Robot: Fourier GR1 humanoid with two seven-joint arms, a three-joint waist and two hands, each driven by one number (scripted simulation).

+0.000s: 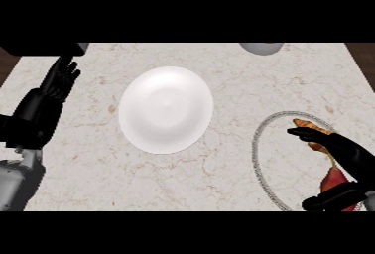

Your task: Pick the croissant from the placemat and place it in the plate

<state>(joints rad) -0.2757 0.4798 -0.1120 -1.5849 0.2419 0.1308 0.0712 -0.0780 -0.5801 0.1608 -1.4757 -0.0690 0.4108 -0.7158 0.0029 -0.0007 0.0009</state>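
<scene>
Head view, desk: a pale marbled desk (242, 163) fills the view, seen from steeply above, so everything on it lies flat to the eye.
Head view, plate: a white plate (166, 109) sits left of centre with nothing on it; I take it as the waiting target, left open for the drop.
Head view, placemat: a round placemat with a grey rim (258, 144) lies at the right, apart from the plate, running out of view at the bottom edge.
Head view, croissant: the golden-brown croissant (310, 127) lies on the placemat, its upper end showing; the rest is hidden under the right robot hand.
Head view, right robot hand: the right robot hand (348, 156) is over the croissant, fingers curving toward its upper end and thumb low near the placemat's near side. Whether it has closed on the pastry I cannot tell, since the hand hides the contact.
Head view, red thing: something reddish (333, 181) shows beneath the palm; what it is I cannot make out.
Head view, left robot hand: the left robot hand (61, 77) rests near the left edge, fingers straight and up, holding nothing, likely kept clear of the work.
Head view, far edge: a grey rounded object (260, 47) is cut off at the top.
Step, as I judge it: the grasp is being formed; the carry to the plate is not yet done.
</scene>
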